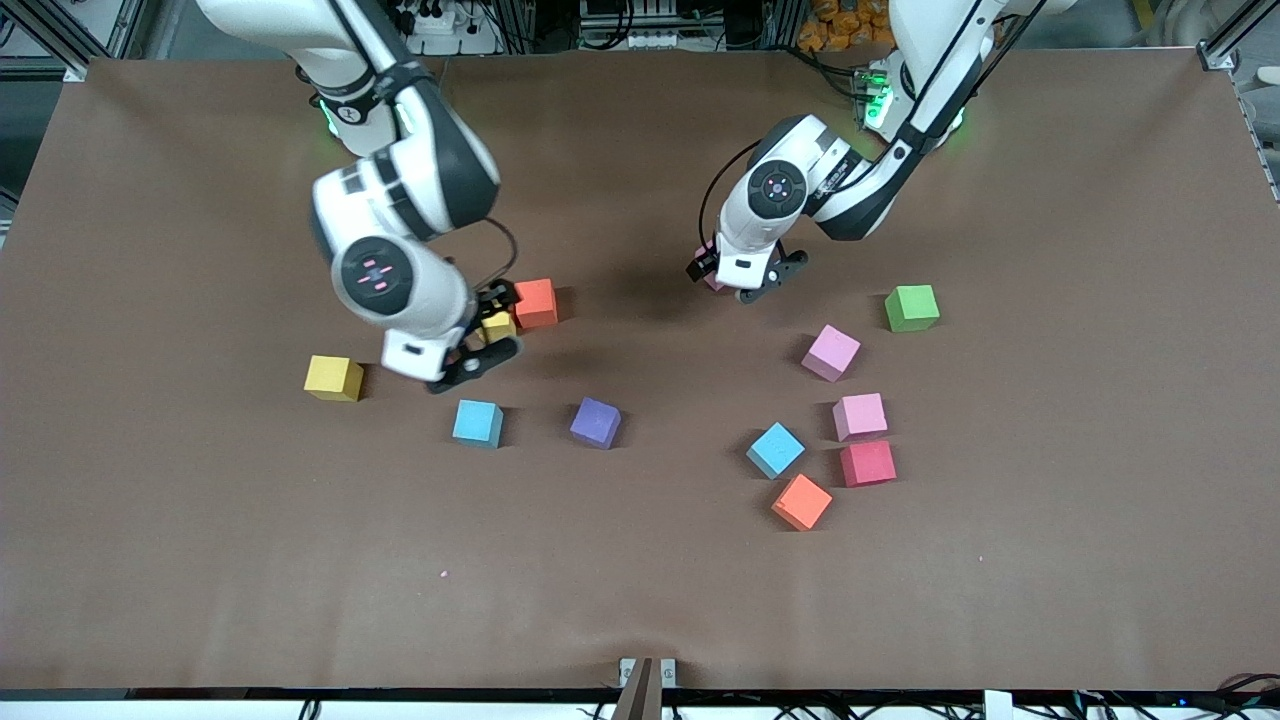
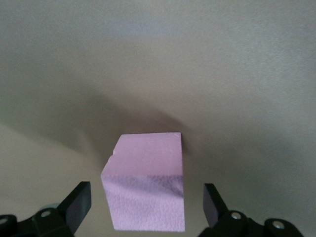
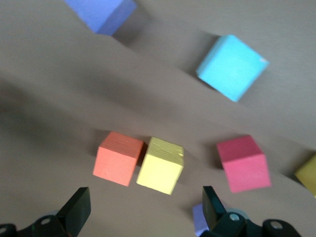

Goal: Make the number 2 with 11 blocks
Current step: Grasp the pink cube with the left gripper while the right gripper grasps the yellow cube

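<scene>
Left gripper low over a pink block near table centre, jaws spread either side, not touching it. Right gripper jaws spread too, above a yellow block touching an orange block, red block just beside. Other blocks scattered: yellow, blue, purple toward the right arm's end; pinks, blue, red, orange clustered toward the left arm's end, near green cube

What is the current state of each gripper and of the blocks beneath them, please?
left gripper: open, low around the pink block.
pink block: resting on the table, ungripped.
right gripper: open, over the yellow block.
yellow block: on the table, right beside an orange block.
</scene>
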`<state>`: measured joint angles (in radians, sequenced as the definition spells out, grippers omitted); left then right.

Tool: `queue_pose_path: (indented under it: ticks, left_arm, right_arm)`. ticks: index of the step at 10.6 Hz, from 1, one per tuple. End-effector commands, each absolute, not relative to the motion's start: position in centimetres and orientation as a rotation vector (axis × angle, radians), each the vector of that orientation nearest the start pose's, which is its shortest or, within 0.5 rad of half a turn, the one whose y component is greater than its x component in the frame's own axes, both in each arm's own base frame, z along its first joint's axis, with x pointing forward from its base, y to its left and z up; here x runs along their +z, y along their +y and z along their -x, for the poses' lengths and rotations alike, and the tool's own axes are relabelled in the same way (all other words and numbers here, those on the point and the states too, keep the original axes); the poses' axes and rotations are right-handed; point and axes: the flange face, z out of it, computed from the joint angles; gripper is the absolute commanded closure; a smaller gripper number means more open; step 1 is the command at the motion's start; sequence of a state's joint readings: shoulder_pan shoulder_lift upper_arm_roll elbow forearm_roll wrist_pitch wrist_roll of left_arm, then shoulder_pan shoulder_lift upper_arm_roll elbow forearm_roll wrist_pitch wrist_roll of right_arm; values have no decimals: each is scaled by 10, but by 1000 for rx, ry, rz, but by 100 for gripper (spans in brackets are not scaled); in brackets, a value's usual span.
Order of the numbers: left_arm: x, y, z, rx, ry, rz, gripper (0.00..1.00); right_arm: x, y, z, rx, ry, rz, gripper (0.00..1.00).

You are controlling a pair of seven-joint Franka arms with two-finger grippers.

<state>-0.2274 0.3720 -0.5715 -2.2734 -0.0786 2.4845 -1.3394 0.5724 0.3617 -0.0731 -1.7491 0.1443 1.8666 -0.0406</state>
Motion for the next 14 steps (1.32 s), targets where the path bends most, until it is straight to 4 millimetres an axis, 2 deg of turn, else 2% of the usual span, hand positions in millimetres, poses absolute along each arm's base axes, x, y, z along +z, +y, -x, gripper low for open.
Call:
queue_pose_path:
  ticks: [1,2,3,5,6,7,8,10,12,14]
  left_arm:
    - [197,-380,-353,415,-1006,2985,0]
    - [192,-381,-353,418,-1016,2994,0]
    - [188,-382,-353,427,-1018,2995,2]
    - [184,-386,-352,439,-991,3005,43]
    - [187,-393,-353,415,-935,3032,52]
    - [189,-399,-355,383,-875,3056,56]
    - [191,-415,-346,347,-763,3088,58]
    - [199,-438,-338,328,-629,3131,61]
    - [201,-463,-321,350,-396,3160,60]
    - [205,-487,-304,362,-235,3174,59]
  right_arm:
    - [326,306,-518,416,-692,2995,0]
    - [310,308,-509,398,-672,3007,0]
    - [299,303,-504,389,-550,3042,0]
    - [305,300,-497,387,-220,3107,0]
    - [302,298,-494,398,-132,3121,0]
    - [294,287,-491,418,-111,3124,0]
    - [283,274,-483,394,-133,3117,0]
    - [260,272,-465,273,-173,3108,0]
    - [258,267,-467,271,-318,3089,0]
    - [252,243,-479,277,-394,3070,0]
